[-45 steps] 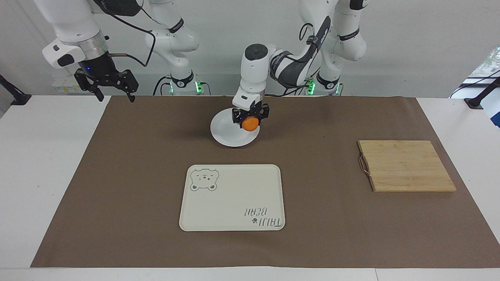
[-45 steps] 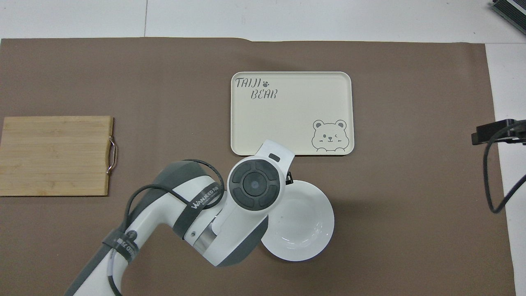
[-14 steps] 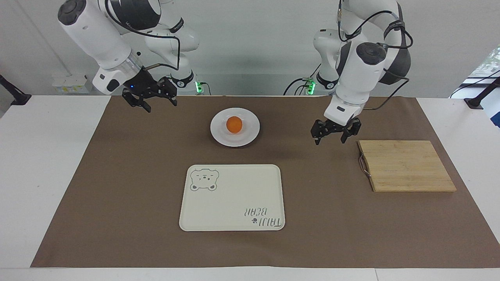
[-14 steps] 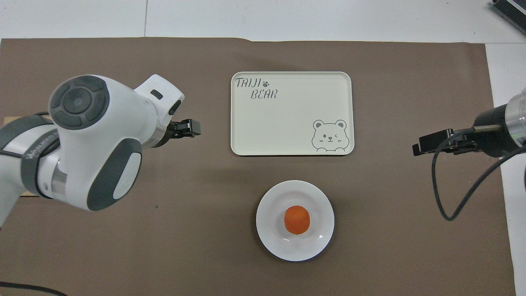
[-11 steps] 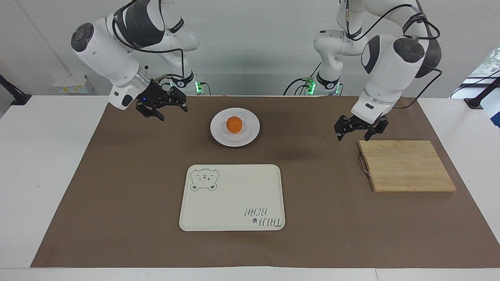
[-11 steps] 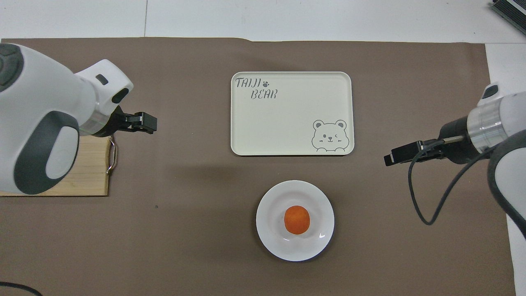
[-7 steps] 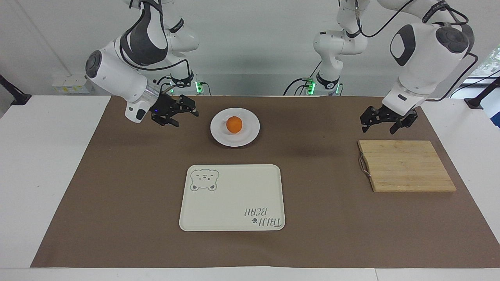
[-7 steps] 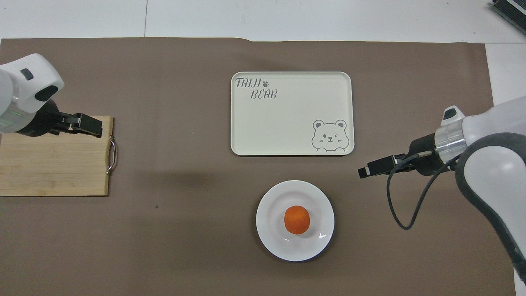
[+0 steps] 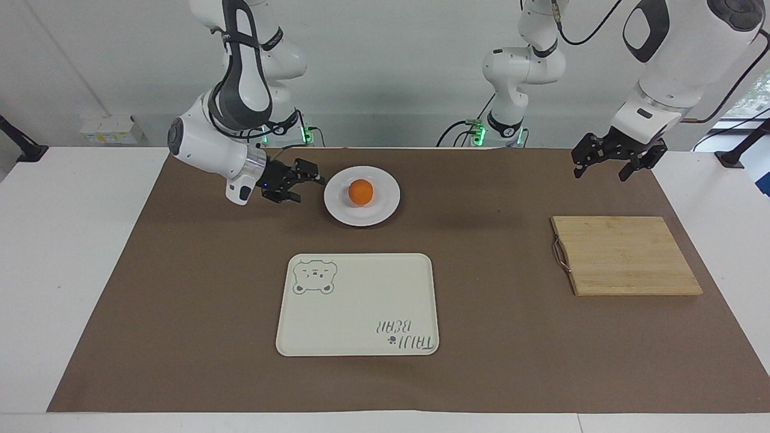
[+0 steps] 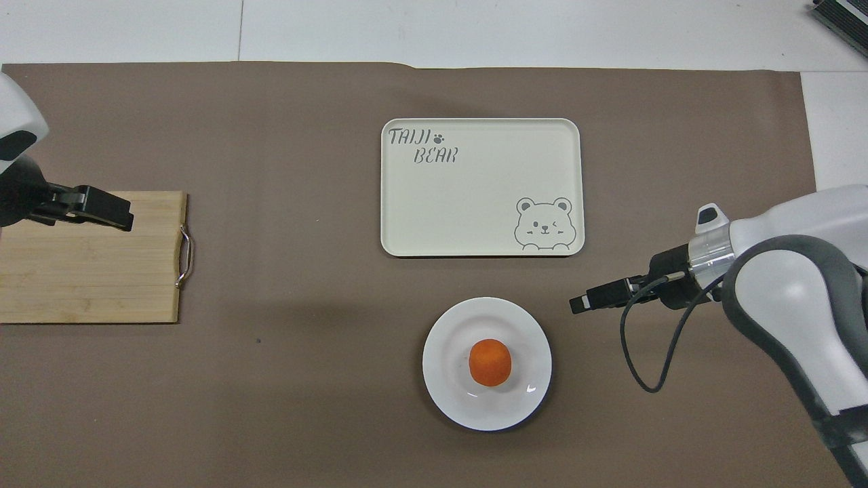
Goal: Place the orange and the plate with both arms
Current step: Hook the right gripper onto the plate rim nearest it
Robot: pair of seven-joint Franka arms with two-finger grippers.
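Observation:
The orange (image 9: 361, 192) sits in the middle of the white plate (image 9: 337, 207), which rests on the brown mat near the robots; both also show in the overhead view, the orange (image 10: 489, 362) on the plate (image 10: 447, 400). My right gripper (image 9: 307, 186) is open and empty. It hangs low and tilted just beside the plate's rim, toward the right arm's end, not touching it; the overhead view shows it too (image 10: 580, 303). My left gripper (image 9: 601, 173) is open and empty, raised over the mat by the cutting board (image 10: 112, 213).
A cream rectangular tray (image 9: 361, 300) with a bear drawing lies on the mat farther from the robots than the plate (image 10: 475, 196). A wooden cutting board (image 9: 625, 255) with a metal handle lies toward the left arm's end (image 10: 88, 271).
The left gripper let go of the orange on the plate, then rose and swung away to its own end. The right gripper came down and moved in toward the plate's rim.

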